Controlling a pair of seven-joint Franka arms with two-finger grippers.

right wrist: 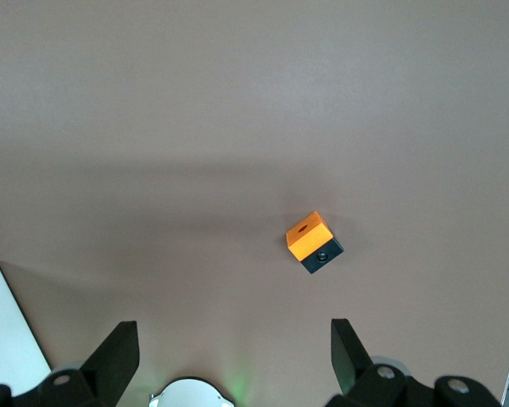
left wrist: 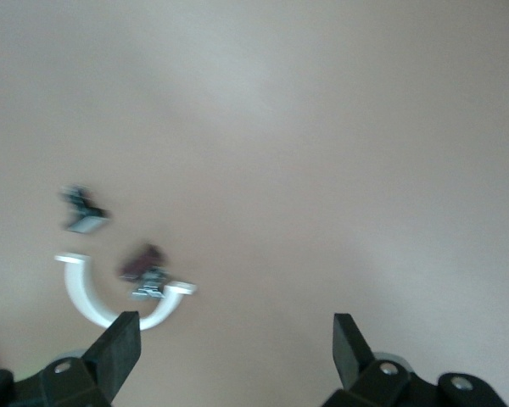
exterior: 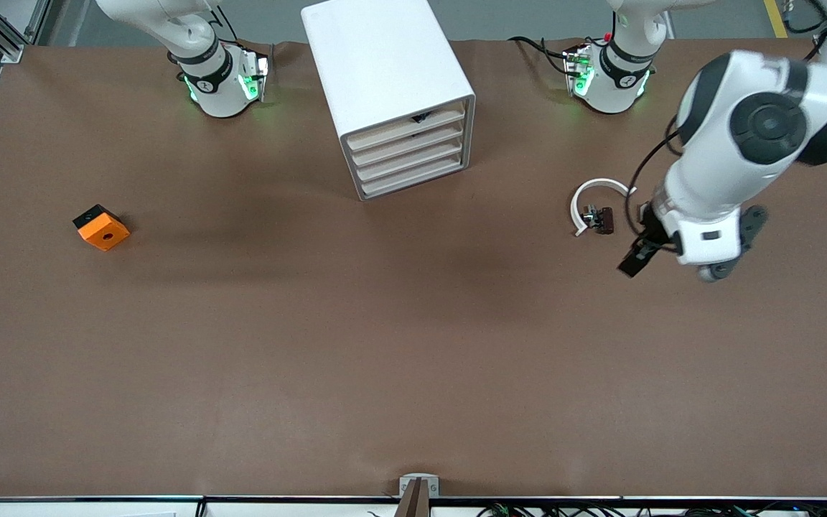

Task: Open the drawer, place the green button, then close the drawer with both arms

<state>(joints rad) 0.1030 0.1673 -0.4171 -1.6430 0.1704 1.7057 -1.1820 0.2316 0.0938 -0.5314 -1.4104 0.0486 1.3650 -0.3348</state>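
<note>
The white cabinet (exterior: 385,79) stands between the two arm bases, and its cream-fronted drawers (exterior: 408,152) are all pushed in. The button is out of view. My left gripper (exterior: 636,257) hangs high over the table at the left arm's end, beside a white curved strip (exterior: 598,188) with small black clips (exterior: 600,218). In the left wrist view that gripper (left wrist: 236,339) is open and empty, with the strip (left wrist: 92,301) just off one fingertip (left wrist: 119,346). My right gripper (right wrist: 233,343) is open and empty, high above its own base (right wrist: 191,394); the front view shows just its tip.
An orange cube (exterior: 101,227) with a black hole lies toward the right arm's end of the table; it also shows in the right wrist view (right wrist: 312,241). A corner of the cabinet (right wrist: 4,331) shows there too. The brown table (exterior: 385,345) spreads wide nearer the front camera.
</note>
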